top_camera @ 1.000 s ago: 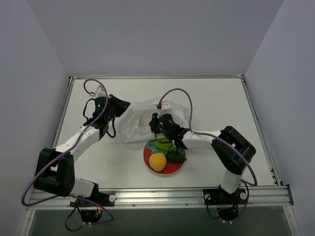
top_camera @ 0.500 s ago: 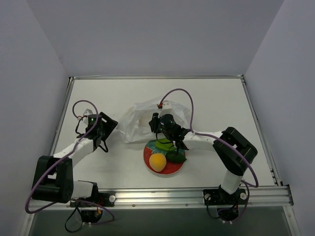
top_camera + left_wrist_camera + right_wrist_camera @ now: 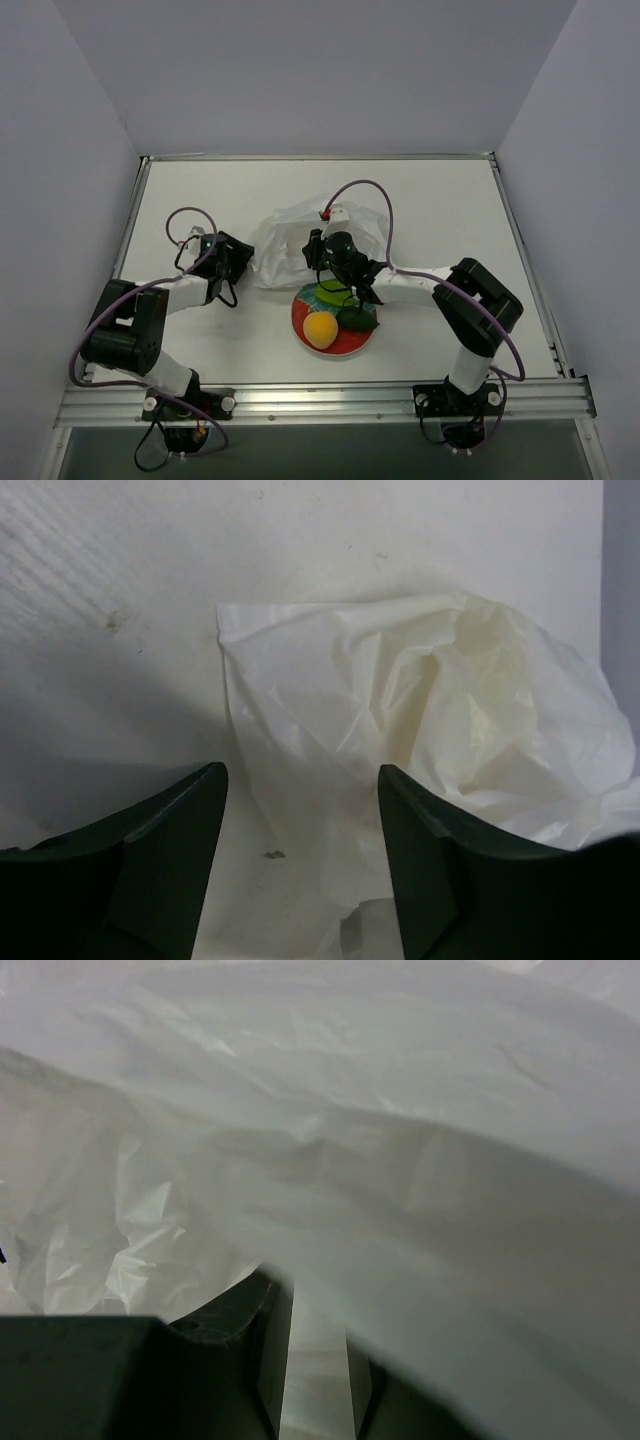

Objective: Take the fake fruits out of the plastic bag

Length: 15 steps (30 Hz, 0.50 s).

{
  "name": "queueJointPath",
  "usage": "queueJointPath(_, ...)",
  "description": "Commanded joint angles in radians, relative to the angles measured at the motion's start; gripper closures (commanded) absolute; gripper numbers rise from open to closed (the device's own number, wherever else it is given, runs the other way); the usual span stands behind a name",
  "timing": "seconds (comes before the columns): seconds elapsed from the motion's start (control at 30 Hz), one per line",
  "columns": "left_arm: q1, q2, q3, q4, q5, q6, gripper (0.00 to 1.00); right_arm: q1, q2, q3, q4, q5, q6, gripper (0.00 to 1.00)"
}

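- We hold our left hand (image 3: 300,780) released, the bag (image 3: 420,710) just ahead of it.
- Our right hand (image 3: 318,1305) pinches bag film; fruits (image 3: 320,328) lie on the plate (image 3: 350,349) behind it.

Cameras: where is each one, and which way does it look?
Top external: above, behind the arm bases, looking down on the white table; both arms show.
Left wrist: on the left arm, facing the wrinkled whitish plastic bag; open left gripper shows.
Right wrist: on the right arm, close against the bag's film; right gripper shows.
All three share the bag.
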Motion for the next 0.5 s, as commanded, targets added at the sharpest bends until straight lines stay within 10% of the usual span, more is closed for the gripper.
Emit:
queueJointPath(0.0,-0.004,0.056,-0.016,0.103,-0.073,-0.065,0.45,0.007,-0.021,0.026,0.024,0.000,0.005,0.78)
queueJointPath(0.23,0.002,0.144,-0.019,0.318,-0.103,-0.027,0.97,0.008,-0.029,0.009,0.020,0.002,0.002,0.78)
queueJointPath(0.47,0.005,0.063,0.029,0.325,-0.013,0.046,0.98,0.005,-0.032,0.008,0.026,0.008,0.000,0.77)
